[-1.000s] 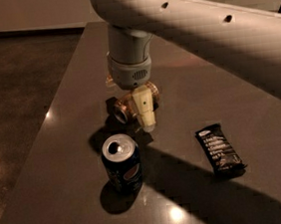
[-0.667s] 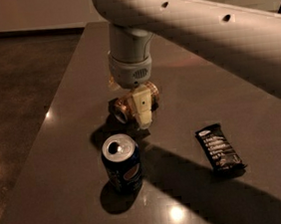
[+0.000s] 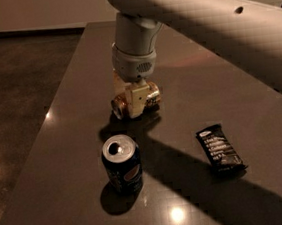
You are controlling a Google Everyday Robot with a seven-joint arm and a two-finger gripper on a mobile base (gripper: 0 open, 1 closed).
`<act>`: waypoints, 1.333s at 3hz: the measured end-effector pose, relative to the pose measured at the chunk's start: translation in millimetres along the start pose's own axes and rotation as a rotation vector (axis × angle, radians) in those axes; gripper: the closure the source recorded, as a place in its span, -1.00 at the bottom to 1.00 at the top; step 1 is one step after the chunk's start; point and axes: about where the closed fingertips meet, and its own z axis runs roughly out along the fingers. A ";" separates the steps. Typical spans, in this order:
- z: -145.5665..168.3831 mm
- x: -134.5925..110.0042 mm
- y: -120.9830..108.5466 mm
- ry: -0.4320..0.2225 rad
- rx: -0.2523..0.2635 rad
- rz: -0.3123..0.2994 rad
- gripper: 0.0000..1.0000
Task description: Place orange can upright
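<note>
The orange can (image 3: 152, 95) lies on its side on the dark grey table (image 3: 68, 142), its silver top (image 3: 119, 107) facing front-left. My gripper (image 3: 137, 105) reaches straight down from the white arm and is closing across the middle of the can. One cream finger (image 3: 135, 99) stands in front of the can; the other is hidden behind it. The can is horizontal, at or just above the table top.
A dark blue Pepsi can (image 3: 121, 163) stands upright and opened, in front of the gripper. A dark snack bar wrapper (image 3: 220, 149) lies flat to the right. The table's left edge borders a brown floor (image 3: 14, 97). The white arm (image 3: 212, 21) spans the upper right.
The gripper has shifted slightly back over the orange can, and more of the can now shows to the right of the front finger. The Pepsi can and wrapper have not moved.
</note>
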 end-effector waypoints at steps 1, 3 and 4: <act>-17.8 5.5 -7.4 -0.100 0.023 0.069 0.73; -59.7 39.9 -31.4 -0.452 0.090 0.363 1.00; -79.9 46.9 -38.0 -0.642 0.158 0.488 1.00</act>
